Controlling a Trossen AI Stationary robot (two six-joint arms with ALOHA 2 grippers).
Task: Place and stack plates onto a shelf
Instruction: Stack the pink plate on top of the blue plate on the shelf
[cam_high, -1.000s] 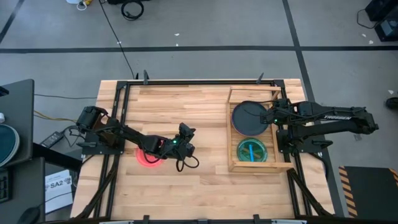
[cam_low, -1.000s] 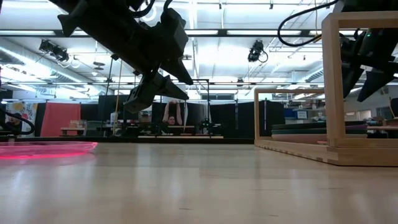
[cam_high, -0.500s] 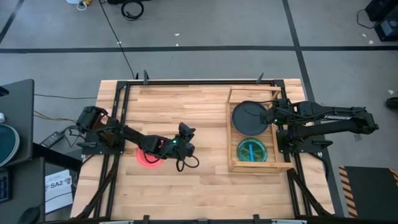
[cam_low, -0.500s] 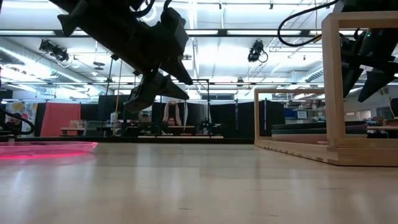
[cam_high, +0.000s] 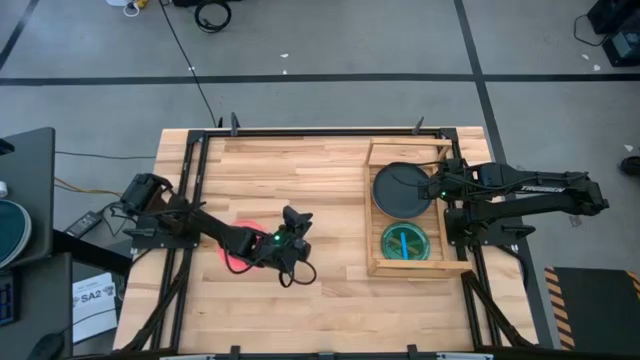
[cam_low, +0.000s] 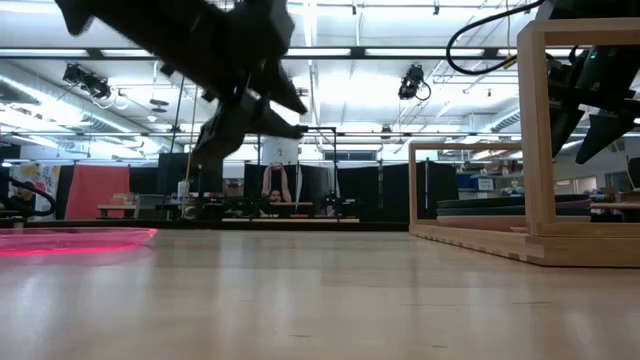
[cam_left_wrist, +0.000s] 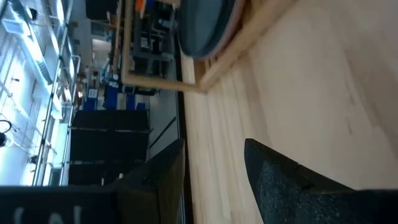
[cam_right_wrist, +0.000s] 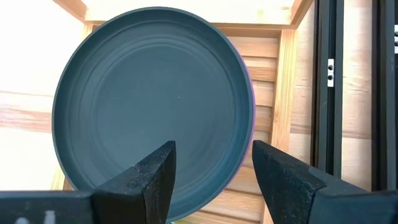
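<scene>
the shelf (cam_high: 372, 205) sits on the right part of the bench (cam_high: 320, 170), already holding plates in two stacks. the far stack has the dark teal plate (cam_high: 402, 190) on top, and a thin purple edge (cam_right_wrist: 251, 106) shows under its rim in the right wrist view, so at least one more large plate lies beneath. the near stack shows the green plate (cam_high: 405, 243) with something cyan lying in it. the red-pink plate (cam_high: 232, 258) lies flat on the bench well to the left of the shelf, partly hidden under the left arm.

the left end effector (cam_high: 293, 222) hangs above the bench just right of the red-pink plate, with a clear gap between its fingers and nothing in it. the right end effector (cam_high: 437, 190) hovers at the right rim of the teal plate, fingers spread and empty; in its wrist view they frame the plate's edge without pinching it.

the red-pink plate looks like thin, stiff plastic: light, smooth and likely slippery, more apt to skate over the wood than to break. lying flat, it offers only its raised rim, so the best hold is probably one finger inside the lip and one outside, taken at the edge nearest the left arm. as a smaller plate it probably belongs on the green stack.
</scene>
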